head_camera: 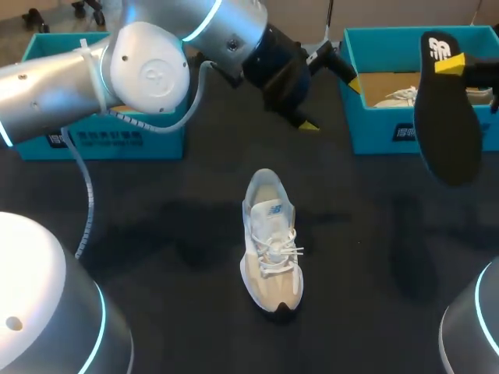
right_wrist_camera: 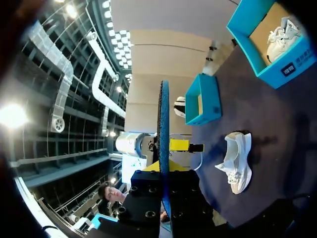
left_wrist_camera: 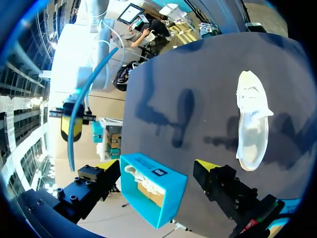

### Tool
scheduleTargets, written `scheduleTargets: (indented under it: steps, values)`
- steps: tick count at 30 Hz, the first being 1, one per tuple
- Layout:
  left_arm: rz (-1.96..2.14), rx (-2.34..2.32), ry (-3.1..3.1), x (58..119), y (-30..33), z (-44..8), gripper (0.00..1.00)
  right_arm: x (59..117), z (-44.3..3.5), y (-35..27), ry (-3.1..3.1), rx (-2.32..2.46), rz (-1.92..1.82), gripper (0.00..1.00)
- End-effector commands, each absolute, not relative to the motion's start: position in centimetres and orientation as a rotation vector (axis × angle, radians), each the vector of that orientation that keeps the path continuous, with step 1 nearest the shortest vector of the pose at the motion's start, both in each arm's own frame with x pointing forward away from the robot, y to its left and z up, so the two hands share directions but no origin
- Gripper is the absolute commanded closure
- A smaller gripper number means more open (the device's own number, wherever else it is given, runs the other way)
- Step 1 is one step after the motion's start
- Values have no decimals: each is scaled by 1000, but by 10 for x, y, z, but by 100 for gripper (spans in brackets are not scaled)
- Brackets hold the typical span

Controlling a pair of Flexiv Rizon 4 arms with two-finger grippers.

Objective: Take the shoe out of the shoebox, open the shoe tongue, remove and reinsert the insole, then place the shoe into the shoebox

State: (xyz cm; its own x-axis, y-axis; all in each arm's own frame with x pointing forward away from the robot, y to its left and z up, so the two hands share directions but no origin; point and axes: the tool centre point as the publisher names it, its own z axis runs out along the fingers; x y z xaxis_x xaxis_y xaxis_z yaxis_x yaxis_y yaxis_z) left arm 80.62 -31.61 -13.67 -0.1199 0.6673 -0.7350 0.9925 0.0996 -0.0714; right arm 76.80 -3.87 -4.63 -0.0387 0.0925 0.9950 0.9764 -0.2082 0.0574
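Shoe (head_camera: 271,243): desk middle, upright, toe toward near edge. Likely light with soft upper; hold at heel collar.
Insole (head_camera: 446,117): thin, probably floppy; one end pinched in right tool (head_camera: 450,64), hanging above desk's right edge.
Left tool (head_camera: 331,101): fingers apart, empty.
Right shoebox (head_camera: 374,132), far right corner: second shoe (head_camera: 398,97) inside.
Left shoebox (head_camera: 101,144), far left corner: contents hidden.

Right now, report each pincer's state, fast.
Left pincer: open, holding nothing.
Right pincer: shut on the black insole, held up in the air.
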Motion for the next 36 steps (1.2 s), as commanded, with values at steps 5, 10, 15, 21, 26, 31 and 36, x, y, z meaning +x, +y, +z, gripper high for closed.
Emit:
scheduleTargets:
  steps: [5,10,15,21,26,31,36]
  values:
    - [-789,1620,1846,806,-316,-137,0,807,-54,-31,-1264,-1353,-1244,100]
    - [-826,1588,1825,806,-315,-136,0,807,-54,-31,-1264,-1353,-1244,100]
    - [-874,1533,1694,813,-311,-135,0,807,-54,-31,-1264,-1353,-1244,100]
    - [-954,1441,1551,819,-311,-131,0,807,-54,-31,-1264,-1353,-1244,100]
    - [-989,1341,1429,823,-311,-122,0,807,-54,-31,-1264,-1353,-1244,100]
    - [-972,1308,1353,822,-307,-114,0,808,-58,-29,-1171,-1417,-1236,100]
    - [-969,1311,1319,820,-303,-110,0,810,-64,-23,-1053,-1525,-1179,100]
